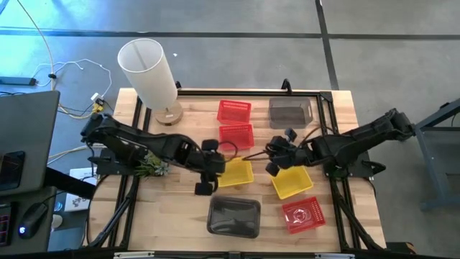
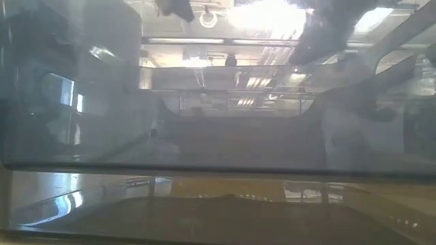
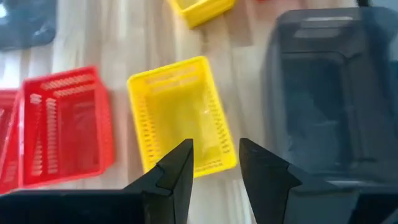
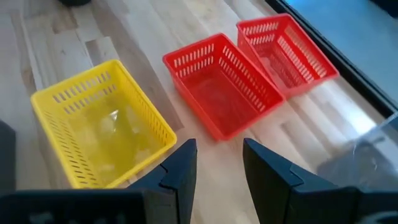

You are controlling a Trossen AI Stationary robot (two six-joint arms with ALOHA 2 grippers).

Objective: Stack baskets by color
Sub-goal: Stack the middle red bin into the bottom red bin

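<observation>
Several baskets stand bottom-down on the wooden table. Two red baskets (image 1: 233,110) (image 1: 236,135) sit at the far middle, and a grey basket (image 1: 291,112) is to their right. Two yellow baskets (image 1: 237,174) (image 1: 292,181) stand in the middle. A grey basket (image 1: 233,217) and a red basket (image 1: 302,215) are by the near edge. My left gripper (image 3: 214,146) (image 1: 214,173) hovers open at the left end of the left yellow basket (image 3: 180,118), with nothing between its fingers. My right gripper (image 4: 219,146) (image 1: 275,160) hangs open and empty between the two yellow baskets.
A tall white lamp shade (image 1: 147,68) on a wooden foot stands at the table's far left corner. A black frame (image 1: 327,108) runs along the table's edges. Bare wood lies at the near left. The low view looks through a smoky wall close to it.
</observation>
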